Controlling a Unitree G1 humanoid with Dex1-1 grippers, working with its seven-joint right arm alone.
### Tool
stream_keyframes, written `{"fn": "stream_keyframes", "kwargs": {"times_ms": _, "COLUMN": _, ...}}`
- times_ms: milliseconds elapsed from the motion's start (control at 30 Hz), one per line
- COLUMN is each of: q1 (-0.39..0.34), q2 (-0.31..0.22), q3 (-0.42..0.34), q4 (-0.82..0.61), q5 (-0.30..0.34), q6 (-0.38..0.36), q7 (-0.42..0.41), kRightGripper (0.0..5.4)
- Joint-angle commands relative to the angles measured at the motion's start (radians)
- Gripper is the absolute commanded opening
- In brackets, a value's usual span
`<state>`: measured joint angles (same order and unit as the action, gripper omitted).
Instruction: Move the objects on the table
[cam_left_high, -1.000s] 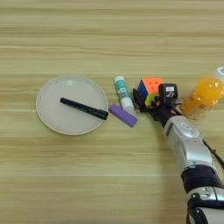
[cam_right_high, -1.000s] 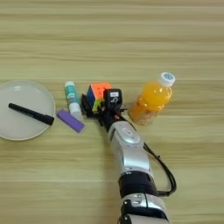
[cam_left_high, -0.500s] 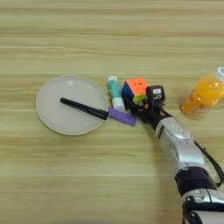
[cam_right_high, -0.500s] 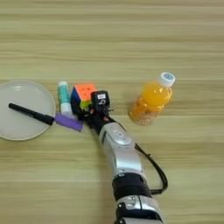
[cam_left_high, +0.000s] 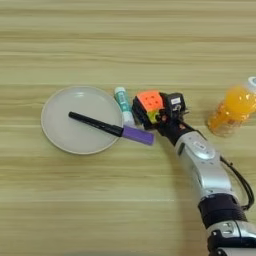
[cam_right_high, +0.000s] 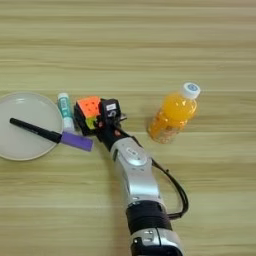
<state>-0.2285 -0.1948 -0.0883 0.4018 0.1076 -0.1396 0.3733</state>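
Where cube (cam_left_high: 148, 104) meets gripper (cam_left_high: 161, 116) | bottle (cam_right_high: 172, 113) well apart

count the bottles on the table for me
1: the orange juice bottle stands alone to the right of the puzzle cube and the gripper. None seems hidden.

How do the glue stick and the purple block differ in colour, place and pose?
The glue stick is white with green; the purple block is plain purple. The glue stick lies just right of the plate, pointing away; the purple block lies crosswise below it, by the black pen. Both are small sticks lying flat beside the puzzle cube.
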Motion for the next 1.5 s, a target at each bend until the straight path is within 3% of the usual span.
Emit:
{"fn": "stream_keyframes", "kwargs": {"times_ms": 33, "q1": -0.025, "q2": -0.026, "q3": -0.021, "q4": -0.173, "q5": 0.002, "q6": -0.119, "q7": -0.017, "kRightGripper": 4.88}}
{"fn": "stream_keyframes", "kwargs": {"times_ms": 133, "q1": -0.004, "q2": -0.027, "q3": -0.026, "q4": -0.258, "q5": 0.008, "q6": -0.188, "q7": -0.014, "kRightGripper": 5.37}}
{"fn": "stream_keyframes", "kwargs": {"times_ms": 200, "q1": 0.004, "q2": -0.030, "q3": -0.046, "q4": -0.331, "q5": 0.020, "q6": -0.252, "q7": -0.018, "kRightGripper": 5.37}}
{"fn": "stream_keyframes", "kwargs": {"times_ms": 300, "q1": -0.006, "q2": -0.055, "q3": -0.128, "q4": -0.355, "q5": 0.020, "q6": -0.325, "q7": -0.072, "kRightGripper": 5.37}}
{"fn": "stream_keyframes", "kwargs": {"times_ms": 433, "q1": -0.028, "q2": -0.124, "q3": -0.260, "q4": -0.329, "q5": -0.012, "q6": -0.341, "q7": -0.181, "kRightGripper": 5.37}}
{"fn": "stream_keyframes", "kwargs": {"times_ms": 533, "q1": -0.017, "q2": -0.171, "q3": -0.331, "q4": -0.356, "q5": -0.014, "q6": -0.309, "q7": -0.228, "kRightGripper": 5.37}}
{"fn": "stream_keyframes", "kwargs": {"times_ms": 667, "q1": 0.027, "q2": -0.202, "q3": -0.369, "q4": -0.397, "q5": 0.008, "q6": -0.239, "q7": -0.241, "kRightGripper": 5.37}}
{"fn": "stream_keyframes", "kwargs": {"times_ms": 1000, "q1": 0.109, "q2": -0.182, "q3": -0.317, "q4": -0.432, "q5": 0.144, "q6": -0.068, "q7": -0.126, "kRightGripper": 5.37}}
{"fn": "stream_keyframes", "kwargs": {"times_ms": 1233, "q1": 0.114, "q2": -0.190, "q3": -0.335, "q4": -0.401, "q5": 0.159, "q6": 0.015, "q7": -0.133, "kRightGripper": 5.37}}
{"fn": "stream_keyframes", "kwargs": {"times_ms": 1500, "q1": 0.099, "q2": -0.195, "q3": -0.353, "q4": -0.348, "q5": 0.151, "q6": 0.060, "q7": -0.154, "kRightGripper": 5.37}}
